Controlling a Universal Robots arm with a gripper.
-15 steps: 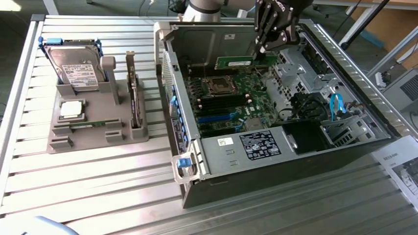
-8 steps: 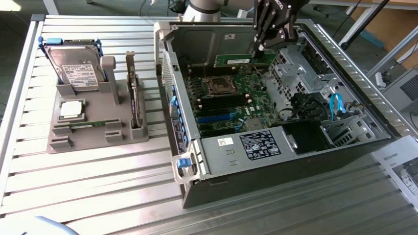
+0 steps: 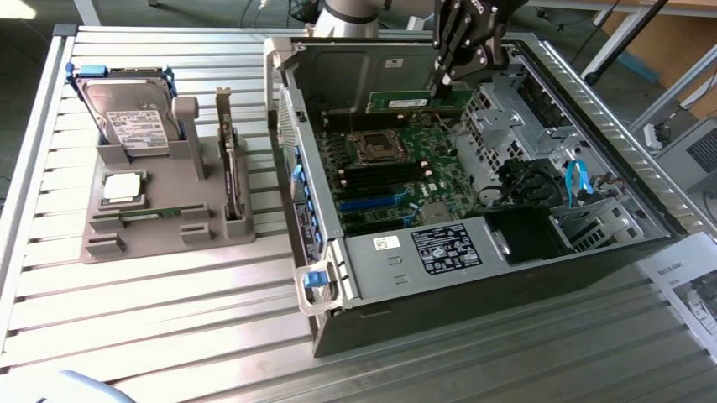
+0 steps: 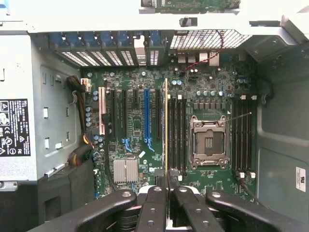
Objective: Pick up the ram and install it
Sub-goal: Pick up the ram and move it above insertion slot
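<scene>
Green thin circuit-board ram stick [image 3: 405, 102] gripped by black hand [image 3: 451, 80] | edge-on, parallel to long black slots [image 4: 177, 135] | steel case [image 3: 336, 67] walls well apart

Ext oblique overhead; wrist close above shared mobo [image 3: 431, 180] [image 4: 212, 87].

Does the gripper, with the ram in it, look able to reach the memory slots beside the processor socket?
Probably yes: the gripper holds the ram over the open case, nothing lying between it and the slots.
</scene>
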